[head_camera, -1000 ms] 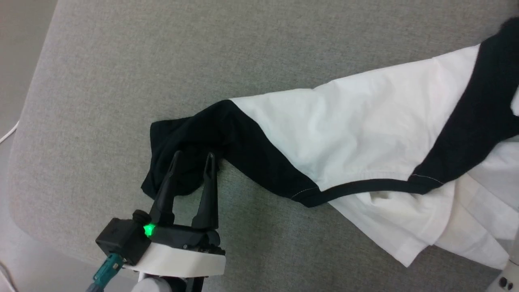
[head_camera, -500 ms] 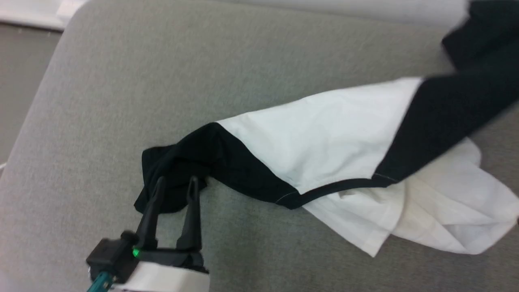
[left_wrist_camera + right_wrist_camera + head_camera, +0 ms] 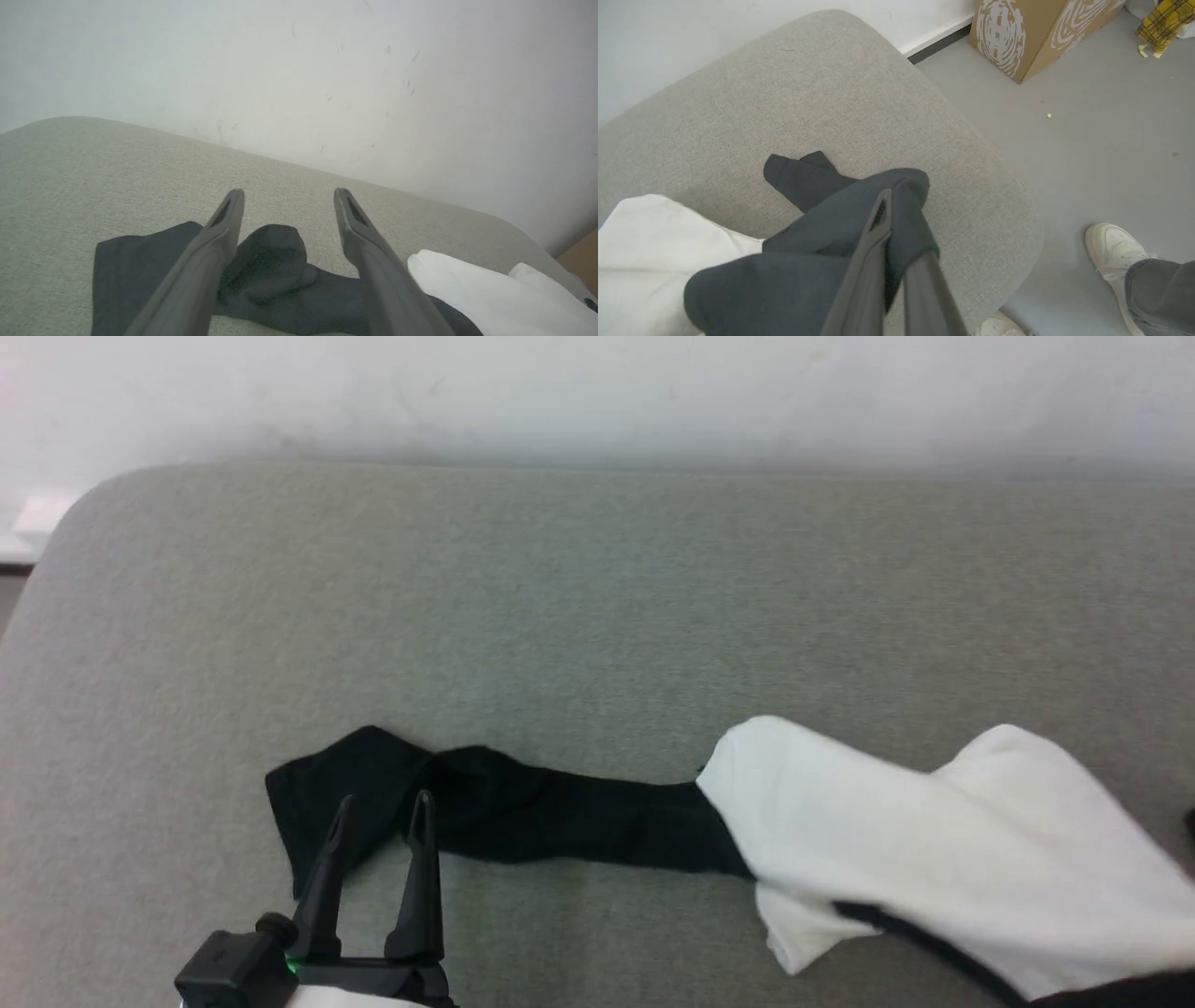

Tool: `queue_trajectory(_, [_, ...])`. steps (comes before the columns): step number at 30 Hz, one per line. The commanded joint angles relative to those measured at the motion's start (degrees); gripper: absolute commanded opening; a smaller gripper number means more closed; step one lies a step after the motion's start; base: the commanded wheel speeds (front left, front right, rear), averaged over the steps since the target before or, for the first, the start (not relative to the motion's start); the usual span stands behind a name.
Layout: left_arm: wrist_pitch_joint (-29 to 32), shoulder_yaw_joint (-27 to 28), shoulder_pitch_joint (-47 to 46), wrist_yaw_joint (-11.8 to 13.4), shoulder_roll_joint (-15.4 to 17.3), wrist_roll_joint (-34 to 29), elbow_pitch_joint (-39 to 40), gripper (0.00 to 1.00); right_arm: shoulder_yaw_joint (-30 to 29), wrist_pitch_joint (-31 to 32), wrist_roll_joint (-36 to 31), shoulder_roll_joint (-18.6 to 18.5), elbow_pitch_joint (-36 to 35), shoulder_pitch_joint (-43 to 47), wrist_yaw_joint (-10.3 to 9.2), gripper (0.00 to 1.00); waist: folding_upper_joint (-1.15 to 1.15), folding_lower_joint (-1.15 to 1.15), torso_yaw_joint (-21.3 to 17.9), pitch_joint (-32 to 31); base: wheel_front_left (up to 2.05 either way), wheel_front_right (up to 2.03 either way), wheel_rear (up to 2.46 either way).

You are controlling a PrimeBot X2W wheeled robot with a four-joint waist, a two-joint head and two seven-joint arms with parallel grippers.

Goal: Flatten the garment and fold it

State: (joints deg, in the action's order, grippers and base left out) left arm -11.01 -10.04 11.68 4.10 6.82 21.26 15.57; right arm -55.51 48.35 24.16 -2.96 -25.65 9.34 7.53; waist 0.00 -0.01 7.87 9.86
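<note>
left gripper (image 3: 383, 798): fingers spread wide, tips above black sleeve end (image 3: 317, 784) | right gripper (image 3: 887, 203): clamped on other black sleeve (image 3: 822, 224) | thin white cloth shirt, black-sleeved (image 3: 887, 821): bunched right of left fingers, on grey fabric cushion (image 3: 560, 616)

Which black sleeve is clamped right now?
The sleeve at the right gripper: its jaws are shut on the bunched black cloth. The other sleeve lies stretched out on the grey cushion, its end under the left gripper, whose jaws are open.

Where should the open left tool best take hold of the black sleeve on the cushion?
Probably the sleeve's free end, from above: it lies spread on the grey cushion, clear of the white body, right at the left tool's open fingers.
</note>
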Motion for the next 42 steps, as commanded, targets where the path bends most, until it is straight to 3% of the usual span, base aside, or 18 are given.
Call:
queue_trajectory(1, [0.2, 0.1, 0.4, 0.3, 0.4, 0.3, 0.4, 1.00, 1.5, -2.1, 0.1, 0.1, 2.3, 0.9, -0.04, 0.04, 0.00, 0.01, -2.2, -1.7, 0.00, 0.00, 0.00])
queue_trajectory(2, [0.4, 0.0, 0.5, 0.3, 0.5, 0.3, 0.5, 1.00, 2.9, -4.0, 0.5, 0.1, 5.0, 1.9, -0.04, 0.06, 0.00, 0.01, -2.4, -1.8, 0.00, 0.00, 0.00])
queue_trajectory(3, [0.6, 0.0, 0.4, 0.4, 0.6, 0.3, 0.5, 1.00, 4.4, -6.1, 0.8, 0.1, 7.2, 2.6, -0.04, 0.20, 0.00, 0.01, -2.5, -1.8, 0.00, 0.00, 0.00])
queue_trajectory(4, [0.8, -0.1, 0.4, 0.4, 0.6, 0.3, 0.6, 1.00, 6.3, -8.4, 0.6, 0.1, 8.8, 3.3, -0.04, 0.45, 0.00, 0.01, -2.5, -1.9, 0.00, 0.00, 0.00])
queue_trajectory(5, [1.0, -0.2, 0.3, 0.4, 0.7, 0.3, 0.7, 1.00, 8.3, -10.3, 0.1, 0.1, 10.0, 4.0, -0.04, 1.00, 0.00, 0.01, -2.5, -2.0, 0.00, 0.00, 0.00])
queue_trajectory(9, [1.5, -0.5, 0.4, 0.5, 0.8, 0.4, 0.8, 1.00, 15.3, -14.8, 1.8, 0.1, 11.8, 3.3, -0.04, 1.00, 0.00, 0.01, -2.2, -2.5, 0.00, 0.00, 0.00])
queue_trajectory(12, [1.6, -0.5, 0.7, 0.6, 1.0, 0.4, 0.7, 1.00, 19.6, -14.9, 4.0, 0.1, 8.4, 1.7, -0.04, 1.00, 0.00, 0.01, -1.9, -2.7, 0.00, 0.00, 0.00])
queue_trajectory(19, [1.2, -1.2, -0.2, 0.5, 0.6, 0.7, 0.4, 1.00, 32.1, -6.7, 2.1, 0.1, -5.6, -4.6, -0.04, 1.00, 0.00, 0.01, -0.1, -1.4, 0.00, 0.00, 0.00])
queue_trajectory(24, [0.7, -1.7, -1.6, 0.1, 0.2, 1.0, -0.4, 1.00, 42.5, 0.1, 0.0, 0.1, -7.1, -11.1, -0.04, 1.00, 0.00, 0.01, 2.4, 0.5, 0.00, 0.00, 0.00])
queue_trajectory(32, [-0.1, -2.6, -3.3, -0.7, -0.1, 1.5, -2.5, 1.00, 58.6, 8.6, -6.0, -1.5, 1.5, -17.7, -0.04, 1.00, 0.00, 0.01, 7.4, 2.6, 0.00, 0.00, 0.00])
queue_trajectory(42, [-0.7, -4.3, -4.3, -1.4, -0.8, 2.1, -4.6, 1.00, 73.1, 15.7, -4.2, -7.5, 14.2, -21.2, -0.04, 1.00, 0.00, 0.01, 12.1, 3.0, 0.00, 0.00, 0.00])
